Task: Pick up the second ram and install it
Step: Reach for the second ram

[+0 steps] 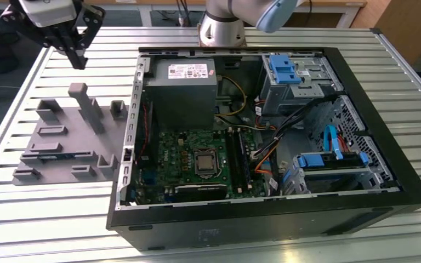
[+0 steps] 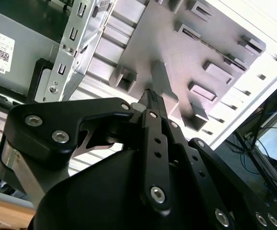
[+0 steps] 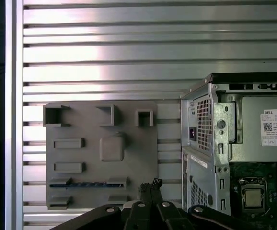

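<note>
1. The gripper (image 1: 80,59) hangs over the slatted table (image 1: 64,230), to the exterior view's left of the open computer case (image 1: 269,219).
2. Its fingertips are pressed together, with nothing between them, in both wrist views.
3. The second ram (image 3: 88,184) sits between two brackets of the grey tray (image 3: 90,158), apart from the gripper.
4. The tray lies on the table, just beside the case.
5. The motherboard (image 1: 188,148) lies inside the case.
</note>
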Controlling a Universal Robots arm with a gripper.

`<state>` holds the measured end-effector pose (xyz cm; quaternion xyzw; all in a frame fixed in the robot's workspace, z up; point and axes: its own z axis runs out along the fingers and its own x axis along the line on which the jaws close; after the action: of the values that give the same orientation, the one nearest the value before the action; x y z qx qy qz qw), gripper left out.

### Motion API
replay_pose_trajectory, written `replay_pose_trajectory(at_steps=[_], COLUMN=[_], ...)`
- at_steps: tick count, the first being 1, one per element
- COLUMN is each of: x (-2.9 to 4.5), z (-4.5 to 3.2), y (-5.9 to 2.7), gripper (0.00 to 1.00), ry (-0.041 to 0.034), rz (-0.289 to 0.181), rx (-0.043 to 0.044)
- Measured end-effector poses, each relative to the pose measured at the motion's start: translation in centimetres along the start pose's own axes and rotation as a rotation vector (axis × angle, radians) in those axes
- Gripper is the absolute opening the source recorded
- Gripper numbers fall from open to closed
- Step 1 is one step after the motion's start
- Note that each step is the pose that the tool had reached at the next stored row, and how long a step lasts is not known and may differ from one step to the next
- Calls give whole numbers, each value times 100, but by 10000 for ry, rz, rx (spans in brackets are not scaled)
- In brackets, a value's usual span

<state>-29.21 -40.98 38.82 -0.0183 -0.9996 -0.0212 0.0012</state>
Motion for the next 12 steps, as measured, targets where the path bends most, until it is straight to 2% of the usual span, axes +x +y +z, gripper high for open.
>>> replay_pose_trajectory(at_steps=[12], x=[115], z=[3], y=[-4], gripper=[11], ry=[0], rz=[1], rx=[0])
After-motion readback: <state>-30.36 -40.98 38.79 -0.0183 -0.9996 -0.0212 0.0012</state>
